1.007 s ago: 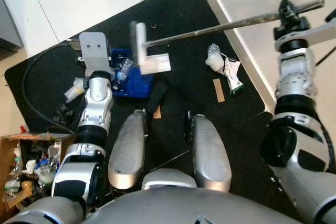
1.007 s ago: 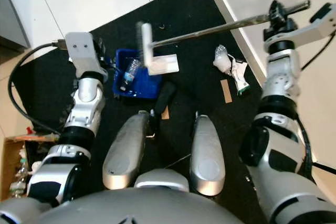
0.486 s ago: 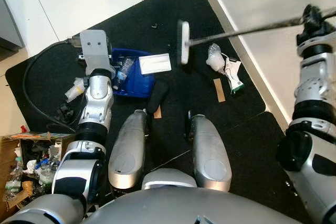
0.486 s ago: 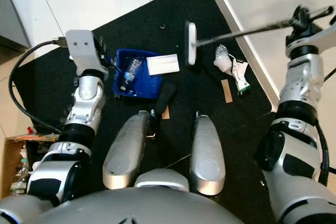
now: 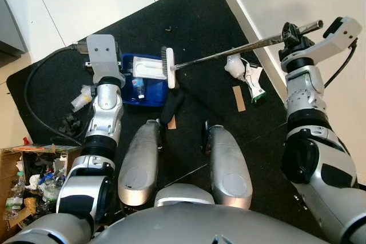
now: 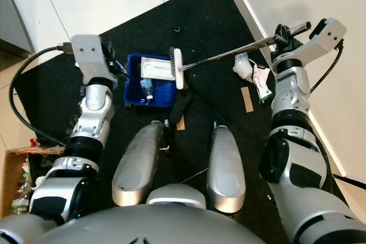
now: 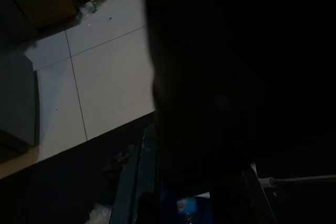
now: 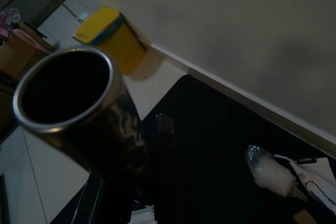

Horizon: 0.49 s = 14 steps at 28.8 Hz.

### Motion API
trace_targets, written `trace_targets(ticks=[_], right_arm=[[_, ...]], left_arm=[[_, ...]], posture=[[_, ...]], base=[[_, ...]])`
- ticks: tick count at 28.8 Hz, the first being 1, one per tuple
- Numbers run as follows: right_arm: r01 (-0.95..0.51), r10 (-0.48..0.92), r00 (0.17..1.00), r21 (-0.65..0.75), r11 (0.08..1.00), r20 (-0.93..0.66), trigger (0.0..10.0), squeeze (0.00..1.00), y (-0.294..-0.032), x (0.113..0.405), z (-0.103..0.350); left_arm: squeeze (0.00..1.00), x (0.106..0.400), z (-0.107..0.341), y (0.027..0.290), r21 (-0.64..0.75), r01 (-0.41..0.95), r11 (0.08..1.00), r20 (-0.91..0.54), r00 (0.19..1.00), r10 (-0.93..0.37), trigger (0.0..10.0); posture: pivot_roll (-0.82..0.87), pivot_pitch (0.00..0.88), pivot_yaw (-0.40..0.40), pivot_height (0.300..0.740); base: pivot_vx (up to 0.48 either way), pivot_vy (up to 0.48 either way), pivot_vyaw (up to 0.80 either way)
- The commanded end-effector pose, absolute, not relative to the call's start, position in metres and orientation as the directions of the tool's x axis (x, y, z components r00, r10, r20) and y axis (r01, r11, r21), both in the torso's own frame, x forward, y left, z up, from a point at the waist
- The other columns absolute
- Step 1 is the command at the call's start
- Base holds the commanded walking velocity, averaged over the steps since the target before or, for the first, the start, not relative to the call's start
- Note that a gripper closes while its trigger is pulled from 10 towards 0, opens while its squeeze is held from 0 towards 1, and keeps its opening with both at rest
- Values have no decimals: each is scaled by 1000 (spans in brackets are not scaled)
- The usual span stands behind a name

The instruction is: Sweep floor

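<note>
My right gripper is shut on the top of the broom's metal handle, whose open tube end shows in the right wrist view. The brush head rests at the open right side of the blue dustpan. A white flat box and a plastic bottle lie in the pan. My left gripper is shut on the pan's upright handle. The left wrist view is mostly dark, with the pan's blue rim low in it.
All of this lies on a black mat over white tiles. Litter on the mat: a crumpled plastic bag, a white-green packet, a cardboard strip, a black cloth. A rubbish box and black cable lie left. The wall runs along the right.
The brush head swung out to the right, then swept back left to the dustpan's mouth. The white box has gone from the pan's edge into the pan.
</note>
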State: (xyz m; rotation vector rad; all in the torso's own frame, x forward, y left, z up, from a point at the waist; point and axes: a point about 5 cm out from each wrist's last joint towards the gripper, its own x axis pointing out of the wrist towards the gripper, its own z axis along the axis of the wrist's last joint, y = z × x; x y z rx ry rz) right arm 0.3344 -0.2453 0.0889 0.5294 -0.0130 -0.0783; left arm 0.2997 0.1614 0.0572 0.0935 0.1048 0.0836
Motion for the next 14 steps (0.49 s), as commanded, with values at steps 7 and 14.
trace_targets(ticks=[7,14], right_arm=[[23,-33,999,468,883,13,10000,0,-253,332,93],[21,-56,996,406,914,74,10000,0,-275,330,111]], left_arm=[[0,297,44,169,-15,-111,994,-217,970,105,10000],[0,313,66,179,-112,-136,984,-176,978,115,10000]], posture=[[118,266,12,740],[95,251,10,740]], base=[[0,0,0],[0,0,0]])
